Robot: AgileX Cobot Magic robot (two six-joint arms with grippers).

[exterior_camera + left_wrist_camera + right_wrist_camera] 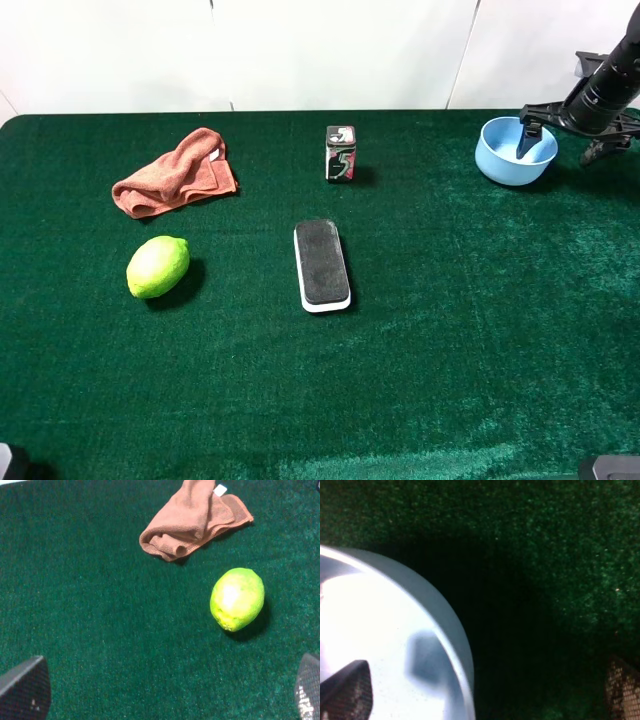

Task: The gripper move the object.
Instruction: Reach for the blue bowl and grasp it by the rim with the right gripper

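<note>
The light blue bowl [508,160] stands upright on the green cloth at the far right back. My right gripper [560,146] is open and straddles the bowl's right rim, with one finger [527,140] inside the bowl and the other outside it. In the right wrist view the bowl [380,630] fills the lower left; one finger [347,687] is inside it, the other [622,687] over the cloth, and the gripper [482,692] is wide open. My left gripper [167,690] is open and empty above the cloth near the lime.
A yellow-green lime [157,267] [237,598] lies at the left. A crumpled orange cloth [175,172] [195,520] lies behind it. A black-and-white eraser block [321,264] lies in the middle. A small dark tin [340,152] stands behind it.
</note>
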